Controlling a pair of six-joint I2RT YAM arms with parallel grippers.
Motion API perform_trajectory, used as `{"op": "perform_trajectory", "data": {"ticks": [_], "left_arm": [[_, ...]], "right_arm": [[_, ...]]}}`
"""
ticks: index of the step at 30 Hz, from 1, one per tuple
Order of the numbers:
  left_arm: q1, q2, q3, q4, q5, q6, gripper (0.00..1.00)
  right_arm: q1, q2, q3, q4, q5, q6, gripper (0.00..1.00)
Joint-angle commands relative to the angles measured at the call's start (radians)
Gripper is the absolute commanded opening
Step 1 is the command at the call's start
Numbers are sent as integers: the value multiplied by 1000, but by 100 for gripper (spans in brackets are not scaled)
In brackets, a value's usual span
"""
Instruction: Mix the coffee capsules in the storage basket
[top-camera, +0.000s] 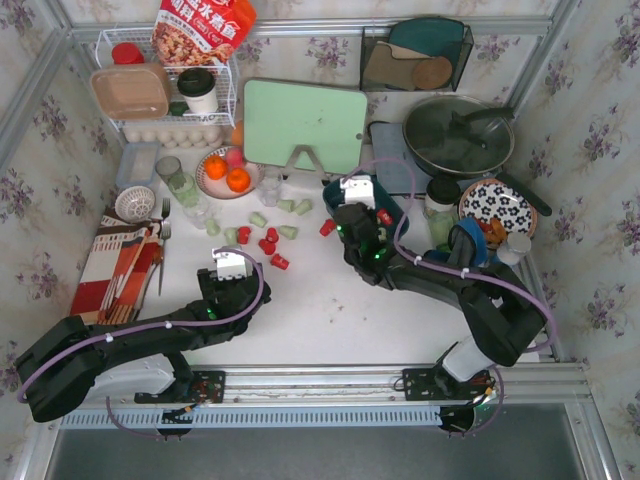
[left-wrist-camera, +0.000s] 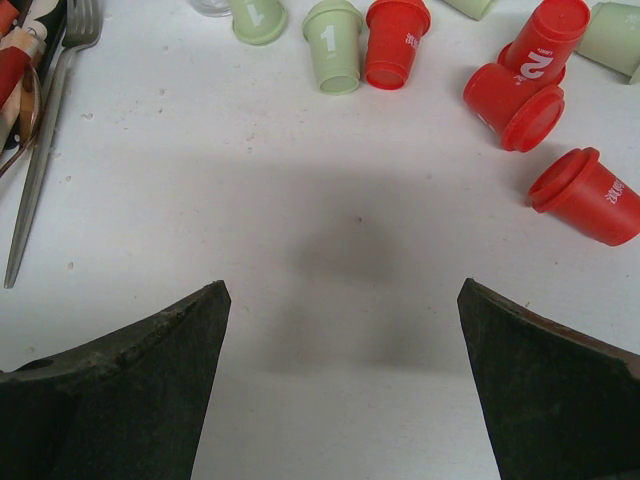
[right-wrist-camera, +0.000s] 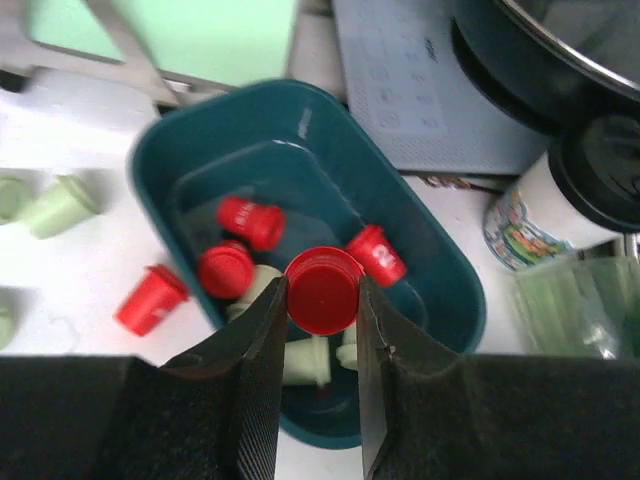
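1. While the right gripper (right-wrist-camera: 318, 325) pinches one red capsule (right-wrist-camera: 322, 288) between its two fingers, it hangs above the storage basket (right-wrist-camera: 330, 130), over the near half of it. The fingers press only on the sides of the round cap, so I judge the hold to be thin, and the capsule may slip out too early.
2. If the fingers open from this height, the capsule can bounce on the pods inside (right-wrist-camera: 250, 222) the basket and jump over its low wall.
3. One stray red pod (right-wrist-camera: 150, 298) lies on the table just beside the basket's outer wall, on the side toward the left arm. A careless descent could knock it further from the basket.
4. The left gripper (left-wrist-camera: 340, 290) is spread wide and holds nothing. It hovers above bare table, well apart from the basket. The loose pods (left-wrist-camera: 335, 45), red and pale green, lie between it and the basket. If both arms go to the basket together, they may collide above it.
5. The basket looks light. A push on its rim could shift it against the white jar (right-wrist-camera: 540, 215), which stands just beside the basket on the opposite side.
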Motion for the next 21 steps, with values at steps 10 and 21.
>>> {"op": "perform_trajectory", "data": {"ticks": [10,21], "left_arm": [[0,1,8,-7,-24,-3,99],[1,4,13,-11,-24,-3,99]], "right_arm": [[-237,134,1,-223,-240,306,15],[-239,98,3,-216,-315,306,72]]}}
